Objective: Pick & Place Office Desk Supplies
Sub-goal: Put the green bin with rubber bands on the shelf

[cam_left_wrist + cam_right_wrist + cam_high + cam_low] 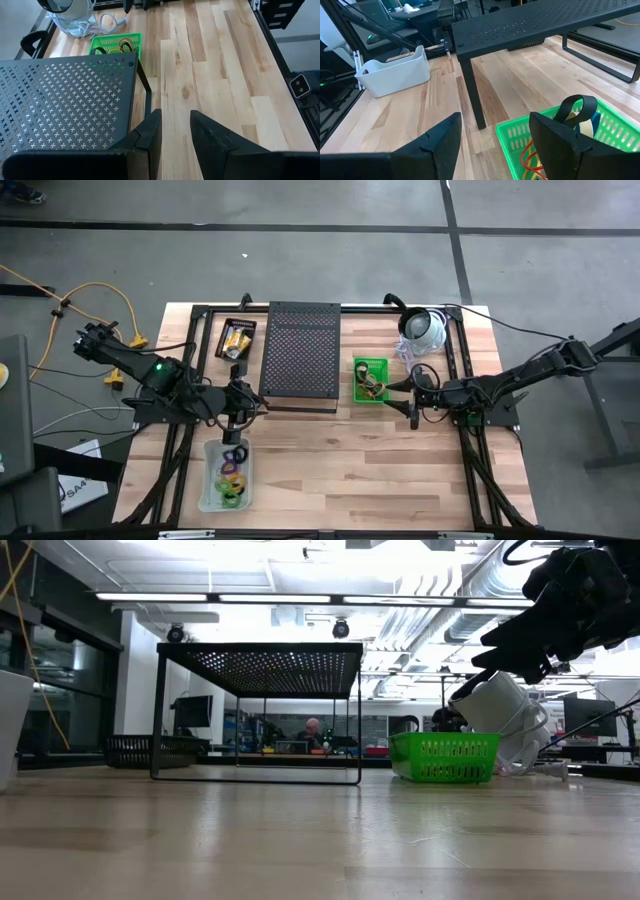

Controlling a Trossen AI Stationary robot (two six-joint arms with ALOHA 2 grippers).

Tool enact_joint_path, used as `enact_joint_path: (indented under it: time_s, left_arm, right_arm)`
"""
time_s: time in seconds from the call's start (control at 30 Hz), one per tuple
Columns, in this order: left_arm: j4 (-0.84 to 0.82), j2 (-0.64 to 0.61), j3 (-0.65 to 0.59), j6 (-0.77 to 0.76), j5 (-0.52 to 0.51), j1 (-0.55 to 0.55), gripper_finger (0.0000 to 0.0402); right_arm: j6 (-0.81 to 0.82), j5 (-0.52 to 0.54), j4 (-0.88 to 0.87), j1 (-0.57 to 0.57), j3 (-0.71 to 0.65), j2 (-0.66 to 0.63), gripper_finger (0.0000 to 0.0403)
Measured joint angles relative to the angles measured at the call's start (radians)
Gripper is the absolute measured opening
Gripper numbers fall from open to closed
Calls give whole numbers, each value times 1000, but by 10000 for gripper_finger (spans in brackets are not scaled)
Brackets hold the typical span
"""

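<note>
Coloured loops (233, 472) lie in a white bin (212, 492) near the table's front left. A green basket (370, 380) right of the black mesh stand (300, 355) holds a black loop (577, 112) and rubber bands (527, 160). Yellow packets (237, 340) lie in a black tray (236, 328) left of the stand. My left gripper (175, 135) is open and holds nothing, raised at the stand's near left corner, just beyond the bin. My right gripper (495, 140) is partly open and holds nothing, just right of the basket.
A white dome device (425, 330) with its cable lies behind the basket at the far right. The stand's legs (476, 100) rest on the table between the two grippers. Bare wood (350, 470) stretches across the table's near half.
</note>
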Motion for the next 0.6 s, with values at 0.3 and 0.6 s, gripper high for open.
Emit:
enact_joint_path:
  time_s: [0.3,0.6]
  left_arm:
    - [0,0,0,0,0,0,96]
    - [0,0,0,0,0,0,96]
  right_arm:
    - [0,0,0,0,0,0,223]
    - [-46,0,83,0,3,0,223]
